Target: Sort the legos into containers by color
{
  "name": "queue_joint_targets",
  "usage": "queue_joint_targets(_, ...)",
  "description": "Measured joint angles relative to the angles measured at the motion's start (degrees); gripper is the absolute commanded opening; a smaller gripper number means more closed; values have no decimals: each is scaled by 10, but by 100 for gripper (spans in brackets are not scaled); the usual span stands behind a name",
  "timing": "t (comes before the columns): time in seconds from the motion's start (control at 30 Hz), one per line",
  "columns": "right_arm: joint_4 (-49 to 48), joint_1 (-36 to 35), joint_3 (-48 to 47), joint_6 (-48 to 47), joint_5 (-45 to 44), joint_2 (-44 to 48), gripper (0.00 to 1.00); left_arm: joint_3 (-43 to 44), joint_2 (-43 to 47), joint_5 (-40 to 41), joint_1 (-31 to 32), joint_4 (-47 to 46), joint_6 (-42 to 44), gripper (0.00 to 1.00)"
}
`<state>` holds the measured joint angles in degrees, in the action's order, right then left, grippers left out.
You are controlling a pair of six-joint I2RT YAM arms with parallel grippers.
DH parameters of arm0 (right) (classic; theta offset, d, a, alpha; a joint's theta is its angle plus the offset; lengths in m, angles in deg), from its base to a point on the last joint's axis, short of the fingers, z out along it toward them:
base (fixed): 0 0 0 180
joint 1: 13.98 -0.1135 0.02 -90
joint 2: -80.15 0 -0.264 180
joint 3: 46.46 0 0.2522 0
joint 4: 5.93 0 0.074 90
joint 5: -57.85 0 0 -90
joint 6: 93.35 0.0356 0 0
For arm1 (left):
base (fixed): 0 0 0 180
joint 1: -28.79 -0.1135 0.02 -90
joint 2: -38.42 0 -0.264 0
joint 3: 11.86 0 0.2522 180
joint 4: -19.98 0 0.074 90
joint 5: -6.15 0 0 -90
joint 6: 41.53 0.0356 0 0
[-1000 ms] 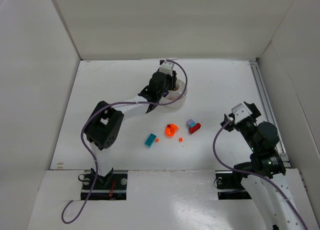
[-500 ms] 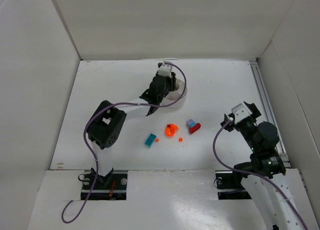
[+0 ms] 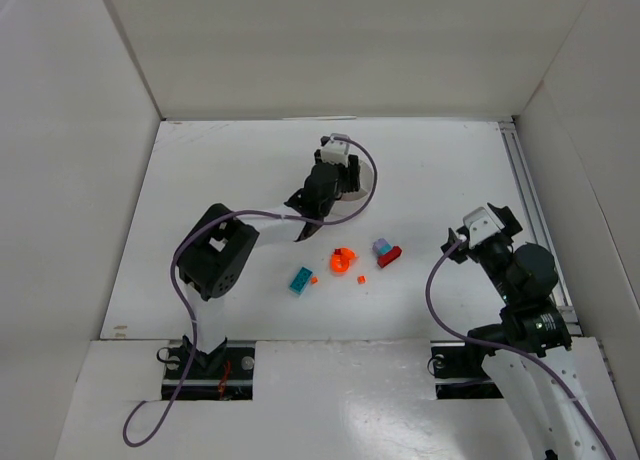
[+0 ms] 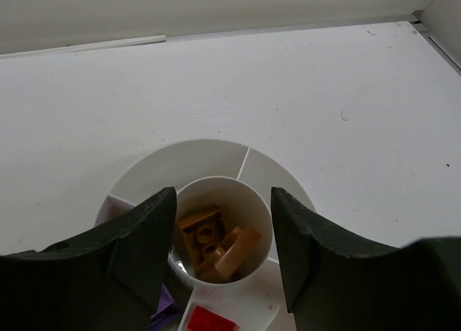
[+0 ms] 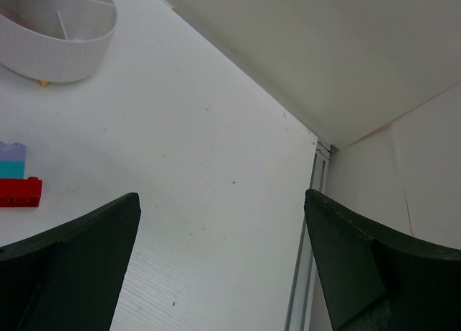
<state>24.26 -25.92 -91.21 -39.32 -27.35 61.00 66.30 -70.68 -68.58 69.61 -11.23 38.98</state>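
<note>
The round white dish (image 4: pixel 216 155) lies at the back middle, and in the top view (image 3: pixel 367 183) my left arm covers most of it. Its central well holds brown bricks (image 4: pixel 216 245). One wedge holds a red brick (image 4: pixel 209 320), another a purple piece (image 4: pixel 164 306). My left gripper (image 4: pixel 223 201) hangs open and empty over the well, a finger on each side; it also shows in the top view (image 3: pixel 340 175). Loose on the table lie a teal brick (image 3: pixel 299 280), an orange piece (image 3: pixel 343 261), a lilac-and-teal brick (image 3: pixel 382 247) and a red brick (image 3: pixel 391 257). My right gripper (image 5: pixel 223 223) is open and empty, well right of them.
Two tiny orange bits (image 3: pixel 313 278) (image 3: pixel 361 278) lie beside the loose pieces. White walls enclose the table on three sides, and a metal rail (image 3: pixel 525 210) runs along its right edge. The dish (image 5: pixel 57 36) and the red brick (image 5: pixel 18 192) show in the right wrist view.
My left gripper has shifted slightly toward the near right over the dish. The right arm and the loose pieces have not moved.
</note>
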Motion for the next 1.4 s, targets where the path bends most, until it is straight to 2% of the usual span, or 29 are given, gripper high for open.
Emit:
queue_joint_targets(0.17,0,0,0,0,0,0,100,-15,1,1,0,-10,-5,58)
queue_joint_targets(0.27,0,0,0,0,2,0,100,-20,11,-6,0,-3,-7,70)
queue_joint_targets(0.33,-1,0,0,-1,6,-2,100,-22,27,-17,0,20,-10,82)
queue_joint_targets(0.37,-1,0,0,-1,10,-5,100,-24,38,-24,0,34,-12,98)
queue_joint_targets(0.4,-1,0,0,-2,16,-10,100,-26,52,-30,0,47,-13,100)
queue_joint_targets(0.53,-5,0,0,-7,56,-54,100,-32,125,-37,6,101,-22,100)
queue_joint_targets(0.77,-24,0,2,-14,148,-171,98,-42,308,-39,28,234,-70,100)
queue_joint_targets(0.9,-47,-10,13,-13,180,-219,96,-103,409,-28,28,290,-119,100)
queue_joint_targets(1.13,-78,-86,15,7,161,-297,95,-241,544,2,30,422,-223,100)
queue_joint_targets(1.27,-92,-133,15,28,129,-334,95,-268,565,23,30,495,-275,100)
queue_joint_targets(1.4,-102,-160,17,76,87,-343,95,-287,580,37,30,528,-310,100)
